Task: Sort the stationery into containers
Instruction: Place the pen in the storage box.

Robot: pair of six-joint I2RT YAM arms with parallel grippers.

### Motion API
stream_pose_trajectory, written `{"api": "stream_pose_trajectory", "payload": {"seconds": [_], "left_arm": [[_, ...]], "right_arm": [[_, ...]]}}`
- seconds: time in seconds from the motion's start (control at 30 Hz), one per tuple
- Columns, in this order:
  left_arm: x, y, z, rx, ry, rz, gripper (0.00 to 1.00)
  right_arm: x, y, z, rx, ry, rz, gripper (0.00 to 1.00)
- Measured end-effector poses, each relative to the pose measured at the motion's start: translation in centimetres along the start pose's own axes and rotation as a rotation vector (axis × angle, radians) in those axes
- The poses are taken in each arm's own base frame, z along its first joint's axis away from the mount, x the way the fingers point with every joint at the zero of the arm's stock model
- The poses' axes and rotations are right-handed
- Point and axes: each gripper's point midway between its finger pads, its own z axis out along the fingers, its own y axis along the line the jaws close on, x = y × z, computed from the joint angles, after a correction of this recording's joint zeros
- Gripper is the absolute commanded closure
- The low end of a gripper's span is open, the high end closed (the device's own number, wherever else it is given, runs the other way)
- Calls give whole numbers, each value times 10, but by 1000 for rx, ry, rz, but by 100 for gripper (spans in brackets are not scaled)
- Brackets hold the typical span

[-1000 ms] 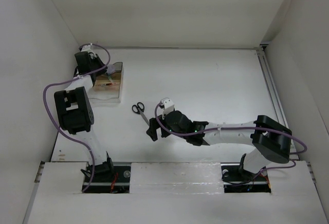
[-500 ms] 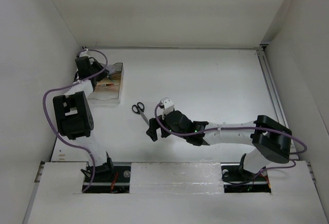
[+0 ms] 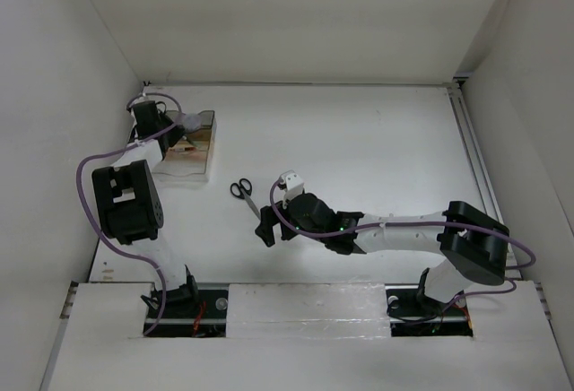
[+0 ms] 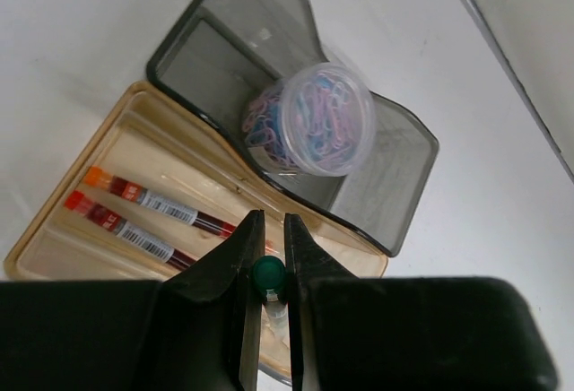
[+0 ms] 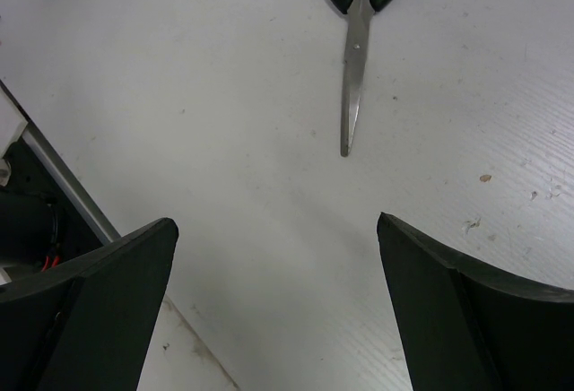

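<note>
White matte table [image 3: 359,149], faintly scuffed, boxed in by plain white walls [image 3: 269,14]. Far left corner: left gripper [image 4: 271,225] pinching a slim green-capped pen [image 4: 267,274] end-on above a clear amber tray [image 4: 170,162]; pen shaft hidden between the fingers. In the tray: red-capped pen [image 4: 121,225] and orange-capped pen [image 4: 157,203], side by side, barcode-labelled. Against the tray: smoky translucent bin [image 4: 242,5] holding a clear round tub of pastel paper clips [image 4: 314,122]. Mid-table: right gripper [image 5: 273,225] spread wide, empty, near black-handled steel scissors [image 5: 359,41], flat, blades closed, handles cropped in the right wrist view.
</note>
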Motion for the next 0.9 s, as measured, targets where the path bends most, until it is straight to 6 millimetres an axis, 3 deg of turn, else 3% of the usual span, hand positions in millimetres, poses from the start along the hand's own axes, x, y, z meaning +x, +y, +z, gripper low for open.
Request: {"api": "stream_pose_trajectory", "payload": {"seconds": [0.07,0.4,0.6,0.67,0.7,0.73,0.77,0.9], "left_arm": [[0,6,0,-34,-5,-16,97],[8,22,-4,-131,29,-45,60],[9,20,-5,-126,42,-50,59],[10,18,-6,-116,48,-47,54],[9,16,-7,-109,48,-43,49],[8,14,-9,-99,48,-41,35],[6,10,-12,-86,45,-30,27],[-16,-13,-38,-15,-9,34,1]], "right_arm": [[0,0,0,0,0,0,1],[0,0,0,-4,1,-4,1],[1,1,0,-7,4,-6,1],[3,-1,0,-6,7,-8,1],[5,-2,0,-4,9,-9,1],[6,-3,-1,-1,13,-10,1],[8,-4,-1,6,17,-11,1],[8,-10,0,50,34,-20,1]]}}
